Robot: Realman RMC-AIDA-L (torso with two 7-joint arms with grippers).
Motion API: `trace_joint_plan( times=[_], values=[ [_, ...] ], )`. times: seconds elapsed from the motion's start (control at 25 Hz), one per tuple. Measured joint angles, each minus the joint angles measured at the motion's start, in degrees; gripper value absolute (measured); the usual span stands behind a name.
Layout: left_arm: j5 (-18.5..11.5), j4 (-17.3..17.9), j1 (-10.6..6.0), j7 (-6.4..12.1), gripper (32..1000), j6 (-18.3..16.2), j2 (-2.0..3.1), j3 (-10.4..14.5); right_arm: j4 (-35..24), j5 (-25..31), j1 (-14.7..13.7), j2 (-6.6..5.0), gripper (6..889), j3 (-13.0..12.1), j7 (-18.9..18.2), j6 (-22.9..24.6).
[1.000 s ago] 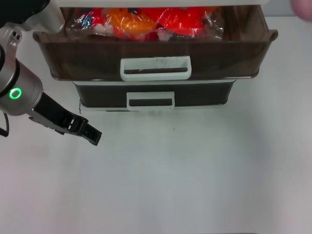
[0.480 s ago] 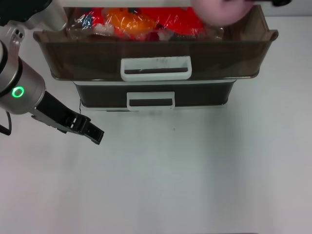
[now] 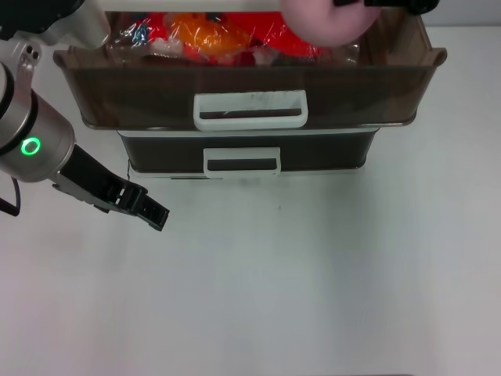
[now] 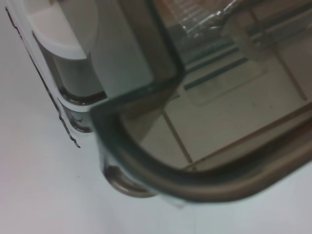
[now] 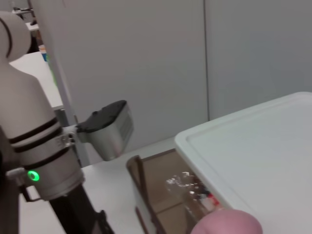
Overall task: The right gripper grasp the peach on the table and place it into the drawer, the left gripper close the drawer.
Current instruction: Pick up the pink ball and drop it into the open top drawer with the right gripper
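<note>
Over the open drawer: peach (image 3: 325, 19), round, matte dusty pink, soft-looking; only its lower part shows at the top edge of the head view. The right wrist view catches its pink top (image 5: 226, 225).
Peach vs right hand: right hand (image 3: 383, 4) is a black shape at the top edge, just right of and against the fruit's upper side. Its fingers are mostly cut off, so I cannot tell how wide they stand or whether they grip the peach.
Peach vs drawer: fruit sits above the right half of the drawer (image 3: 250, 90), over the packets (image 3: 227, 35); contact with them cannot be judged.
Drawer: pulled out, smoky-brown translucent plastic, rounded corners, white rectangular loop handle (image 3: 250, 110) on the front. A lower drawer (image 3: 243, 153) below it is pushed in, with a smaller white handle.
Packets: glossy red and orange, clear crinkled wrap.
Left hand: left hand (image 3: 149, 211), black, blocky, fingers close together with nothing between them, low over the worktop (image 3: 313, 298) near the unit's front left corner, apart from it. Silver arm, green ring light (image 3: 30, 146).
Worktop: plain flat white.
</note>
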Motion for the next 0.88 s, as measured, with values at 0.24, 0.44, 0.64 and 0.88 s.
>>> trace_joint_plan(
  times=[0.24,0.44,0.64,0.88],
  values=[
    [0.1,0.0,0.0,0.17,876,0.1,0.0,0.0,0.6,-1.3,0.0,0.36,70,0.0,-0.4,-1.2],
    [0.0,0.0,0.01,0.18,876,0.4,0.0,0.1,4.2,-1.4,0.4,0.41,83,0.2,-1.7,-2.1],
    [-0.1,0.0,0.05,0.17,876,0.5,0.0,0.1,5.3,-1.5,0.7,0.4,97,0.0,-2.1,-2.4],
    [-0.1,0.0,0.13,0.17,877,0.5,0.0,0.1,5.3,-1.6,0.6,1.0,114,0.4,-2.3,-2.8]
  ],
)
